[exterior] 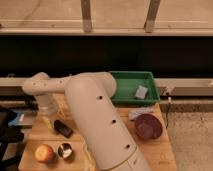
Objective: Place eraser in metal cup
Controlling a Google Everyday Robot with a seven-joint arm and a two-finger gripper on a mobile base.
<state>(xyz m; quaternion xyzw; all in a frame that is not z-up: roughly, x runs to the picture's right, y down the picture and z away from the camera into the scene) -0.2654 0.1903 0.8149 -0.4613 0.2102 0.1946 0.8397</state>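
The eraser [63, 128] lies flat on the worktop [161, 148], dark and slanted. The metal cup [64, 150] sits just below it, beside the apple [44, 152], so the carry looks like a very short hop. The arm bends down at the left, and the end effector [48, 119] hangs just beside the eraser's upper-left end, likely lining up for a grasp. Whether it is spread or pressed together, I cannot tell, nor whether it touches the block. The green tray [131, 76] and purple bowl [148, 126] sit well apart on the right.
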